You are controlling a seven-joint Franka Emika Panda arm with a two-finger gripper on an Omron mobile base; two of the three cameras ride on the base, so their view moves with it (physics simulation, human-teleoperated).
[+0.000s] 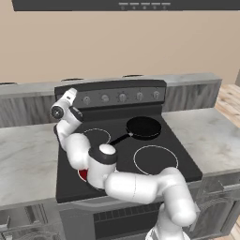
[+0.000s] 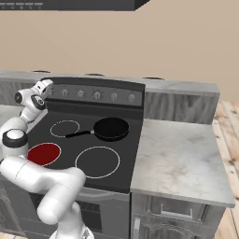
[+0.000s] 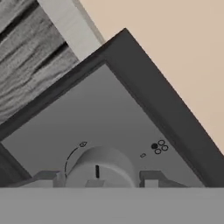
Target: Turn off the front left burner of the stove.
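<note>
The stove (image 1: 123, 148) (image 2: 132, 154) is a black glass-top range with a raised back panel (image 3: 127, 109) carrying several grey knobs. Its front left burner (image 2: 43, 154) glows red; in the left base view just a red sliver (image 1: 83, 175) of it peeks out from behind my arm. My gripper (image 1: 73, 92) (image 2: 45, 85) is up against the panel's far left end. In the hand view a round grey knob (image 3: 100, 162) with a dark pointer mark sits between my two fingers (image 3: 151, 179), and the gripper (image 3: 98, 180) is shut on it.
A black frying pan (image 1: 143, 127) (image 2: 111, 128) sits on the back right burner, handle pointing left. Two white rings mark the unlit burners (image 2: 97, 162) (image 2: 64, 128). Grey marble counters (image 1: 208, 136) (image 2: 179, 158) flank the stove. My arm spans the stove's left half.
</note>
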